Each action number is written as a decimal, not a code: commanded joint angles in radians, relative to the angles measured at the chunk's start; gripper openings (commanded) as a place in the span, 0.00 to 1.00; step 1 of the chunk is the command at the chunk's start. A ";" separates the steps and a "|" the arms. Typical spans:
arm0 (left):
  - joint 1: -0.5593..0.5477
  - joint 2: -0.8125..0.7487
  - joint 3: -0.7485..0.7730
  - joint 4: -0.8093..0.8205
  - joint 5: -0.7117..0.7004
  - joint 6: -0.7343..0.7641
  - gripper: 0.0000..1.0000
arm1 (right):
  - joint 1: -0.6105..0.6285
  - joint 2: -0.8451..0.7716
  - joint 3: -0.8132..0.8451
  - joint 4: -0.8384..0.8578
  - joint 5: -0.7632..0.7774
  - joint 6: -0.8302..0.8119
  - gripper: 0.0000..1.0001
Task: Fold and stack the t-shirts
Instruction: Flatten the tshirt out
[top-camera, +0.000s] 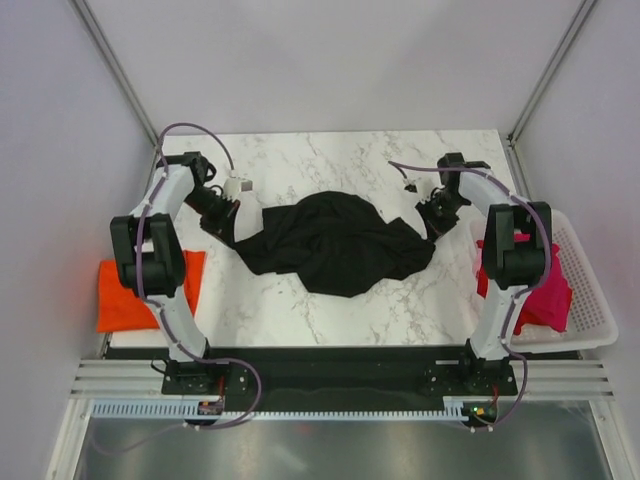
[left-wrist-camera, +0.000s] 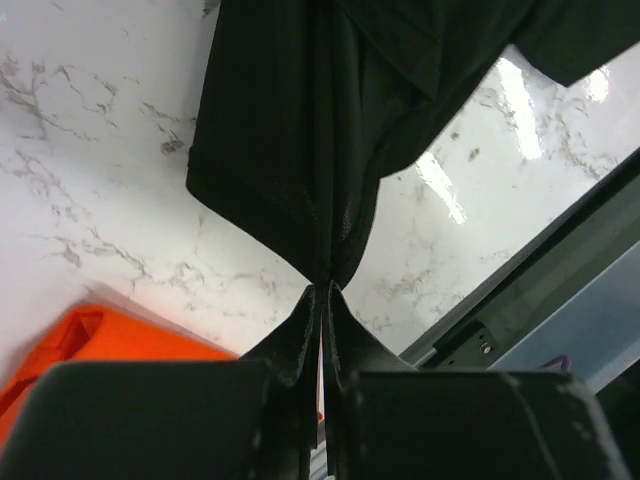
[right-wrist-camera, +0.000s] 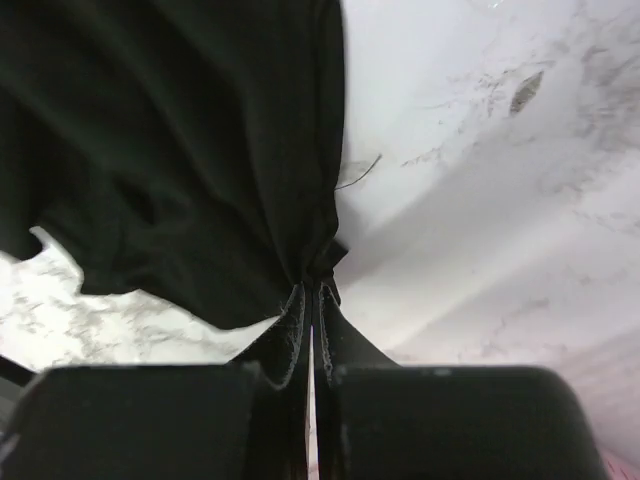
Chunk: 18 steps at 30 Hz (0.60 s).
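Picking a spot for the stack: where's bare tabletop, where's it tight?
Bare: far strip of table behind the black shirt, between left hand and right hand; near strip between that shirt and the front edge. Tight: centre, shirt pinched by both hands; orange shirt at left edge; basket with pink shirt at right.

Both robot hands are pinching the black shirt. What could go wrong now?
The left gripper and right gripper each pinch just a small bit of the black t-shirt, so it might slip out. The shirt's middle is bunched on the table, so it may not spread flat.
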 joint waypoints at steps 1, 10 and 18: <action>-0.011 -0.218 0.017 -0.071 0.032 0.111 0.02 | 0.010 -0.235 0.013 0.001 -0.081 0.001 0.00; -0.009 -0.308 0.179 -0.102 0.064 0.110 0.02 | 0.010 -0.462 0.104 0.025 -0.092 0.049 0.00; -0.011 -0.258 0.208 -0.204 0.052 0.148 0.02 | 0.010 -0.456 0.200 -0.011 -0.060 0.004 0.00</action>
